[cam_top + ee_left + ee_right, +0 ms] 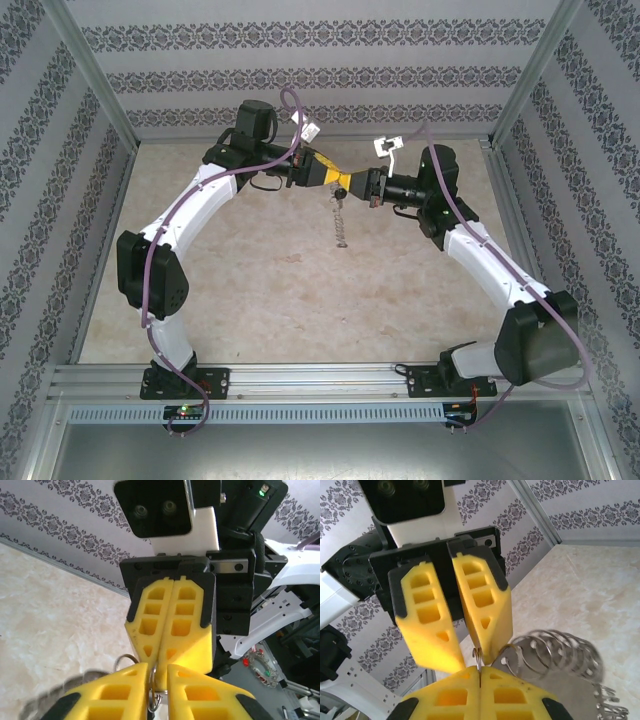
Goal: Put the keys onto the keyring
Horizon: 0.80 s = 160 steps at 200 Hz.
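Above the far middle of the table (250, 290), hanging in the air between both claws: the keyring (341, 226), fringe dangling. Pinched tight at its thin wire by the right gripper (480, 672); straddled by the left gripper (157, 667), fingers slightly apart. Looks mid-threading. No sure sight of the key, so cannot tell whether on yet; probably left: sliding it home, then letting go.

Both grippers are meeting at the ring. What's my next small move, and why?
Probably open the left gripper wider and back it off: the right gripper is shut on the thin ring, with the bunch dangling below, while the left jaws stand slightly apart.
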Motion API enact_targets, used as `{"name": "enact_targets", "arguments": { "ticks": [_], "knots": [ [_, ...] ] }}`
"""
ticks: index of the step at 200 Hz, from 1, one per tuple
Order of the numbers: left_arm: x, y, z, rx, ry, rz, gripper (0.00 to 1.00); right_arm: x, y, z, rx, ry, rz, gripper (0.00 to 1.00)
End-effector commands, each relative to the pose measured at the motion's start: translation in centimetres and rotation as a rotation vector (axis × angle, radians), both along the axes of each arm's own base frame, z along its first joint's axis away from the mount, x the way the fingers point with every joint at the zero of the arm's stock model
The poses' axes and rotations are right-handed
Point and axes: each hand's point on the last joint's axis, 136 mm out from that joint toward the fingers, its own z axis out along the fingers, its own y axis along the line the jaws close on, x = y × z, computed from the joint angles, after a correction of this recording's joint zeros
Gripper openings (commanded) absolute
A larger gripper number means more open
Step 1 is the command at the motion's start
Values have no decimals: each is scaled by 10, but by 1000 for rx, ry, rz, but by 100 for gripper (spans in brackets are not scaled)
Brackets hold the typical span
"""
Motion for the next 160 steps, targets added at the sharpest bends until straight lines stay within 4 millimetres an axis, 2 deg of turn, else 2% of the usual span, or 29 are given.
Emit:
{"name": "enact_targets", "arguments": {
  "ticks": [1,22,48,117,160],
  "knots": [
    [-5,11,17,-19,-52,10,30,3,-5,9,-31,-16,57,0],
    [-4,21,17,-8,-52,16,36,0,-5,-5,-128,13,105,0],
    [-6,28,13,21,-50,5,38,-3,-5,-20,-239,22,152,0],
    [1,28,-4,38,33,-40,36,-1,1,-28,-207,54,249,0],
    [-1,21,-26,51,96,-74,36,1,7,-36,-209,72,265,0]
  ]
}}
